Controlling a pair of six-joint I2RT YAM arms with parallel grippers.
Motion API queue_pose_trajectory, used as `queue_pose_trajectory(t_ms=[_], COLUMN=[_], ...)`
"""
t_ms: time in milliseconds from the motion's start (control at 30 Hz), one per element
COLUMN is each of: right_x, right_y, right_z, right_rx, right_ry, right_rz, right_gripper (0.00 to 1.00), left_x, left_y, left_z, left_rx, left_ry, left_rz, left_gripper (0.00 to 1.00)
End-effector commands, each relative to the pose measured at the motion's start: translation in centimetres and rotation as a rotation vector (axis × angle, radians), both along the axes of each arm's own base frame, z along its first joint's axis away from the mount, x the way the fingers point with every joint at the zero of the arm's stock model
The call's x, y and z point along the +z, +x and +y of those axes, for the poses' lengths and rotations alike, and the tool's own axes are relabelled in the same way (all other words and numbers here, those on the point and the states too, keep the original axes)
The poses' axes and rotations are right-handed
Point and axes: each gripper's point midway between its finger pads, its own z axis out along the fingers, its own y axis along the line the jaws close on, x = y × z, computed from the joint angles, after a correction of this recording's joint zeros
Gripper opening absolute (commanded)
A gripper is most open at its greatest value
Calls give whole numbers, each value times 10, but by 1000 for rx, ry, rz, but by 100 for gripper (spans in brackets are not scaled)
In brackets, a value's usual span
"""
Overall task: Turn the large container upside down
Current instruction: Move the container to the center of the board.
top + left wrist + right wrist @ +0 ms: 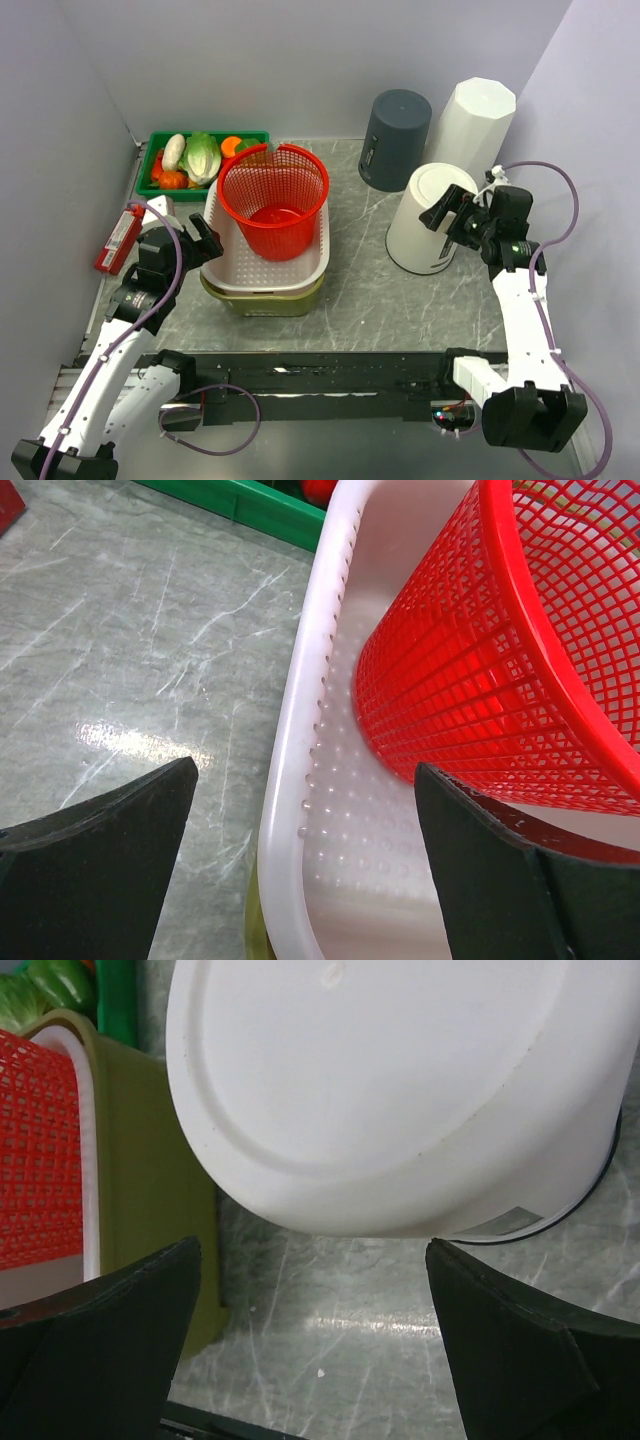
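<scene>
Left gripper [205,241] jaws apart, empty, over white basket [216,272] rim near left edge. Right gripper [452,216] jaws apart, just beside large container [420,242] near right edge. Container stood base-up, so the flip looked done; only backing off remained.

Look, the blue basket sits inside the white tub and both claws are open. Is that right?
Almost. The basket is red, not blue, as the top external view shows. It does sit inside the white tub, and the left gripper and right gripper are both open.
</scene>
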Motion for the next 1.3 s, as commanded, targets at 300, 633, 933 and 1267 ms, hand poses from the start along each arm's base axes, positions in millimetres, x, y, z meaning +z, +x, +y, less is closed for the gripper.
queue_pose_trajectory(t_ms=[300, 633, 933, 1267], right_x=[51, 24, 14, 32], right_y=[5, 38, 61, 87], right_z=[-78, -50, 16, 93], right_rx=[-380, -254, -73, 204], right_ry=[-186, 6, 226, 299], right_rz=[-102, -44, -46, -37], right_gripper=[100, 100, 100, 100], left_x=[11, 14, 14, 14], left_y=[4, 4, 4, 4], left_z=[1, 0, 1, 2], left_rx=[6, 4, 6, 13], left_ry=[-8, -9, -9, -7], left_rz=[-43, -52, -52, -51], left_gripper=[96, 96, 96, 96])
